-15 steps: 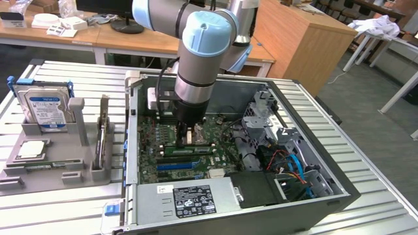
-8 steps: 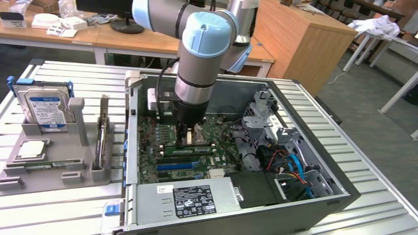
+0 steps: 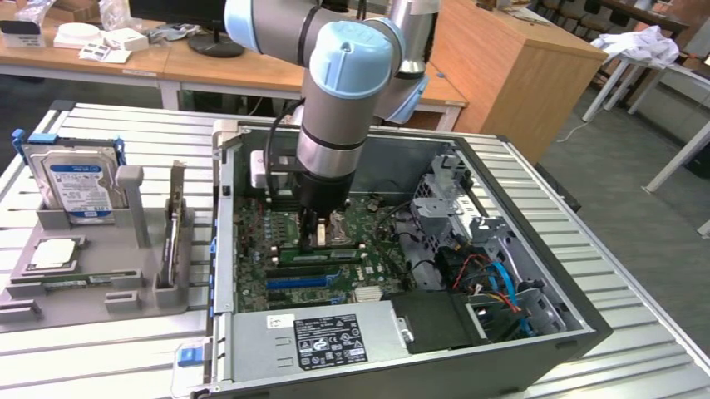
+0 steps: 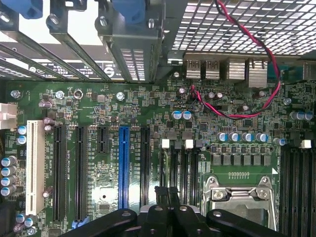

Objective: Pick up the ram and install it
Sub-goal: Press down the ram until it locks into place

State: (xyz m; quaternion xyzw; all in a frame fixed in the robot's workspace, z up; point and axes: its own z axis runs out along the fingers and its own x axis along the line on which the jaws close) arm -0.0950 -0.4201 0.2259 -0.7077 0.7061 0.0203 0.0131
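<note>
Exterior view: my gripper (image 3: pixel 315 235) low over the motherboard (image 3: pixel 367 220) inside the computer case (image 3: pixel 554 328), jaws closed, a green ram stick at the slot under it.

A robotics lab set up for PC assembly.

From my station I see an opened computer case (image 3: pixel 533 332) lying on a slatted metal workbench (image 3: pixel 621 291), its motherboard (image 4: pixel 148 123) exposed, beside a grey fixture (image 3: pixel 100 274) holding a hard drive (image 3: pixel 76 184). Wooden desks (image 3: pixel 222 71) and a white table (image 3: pixel 693 79) stand behind on grey carpet.
</note>
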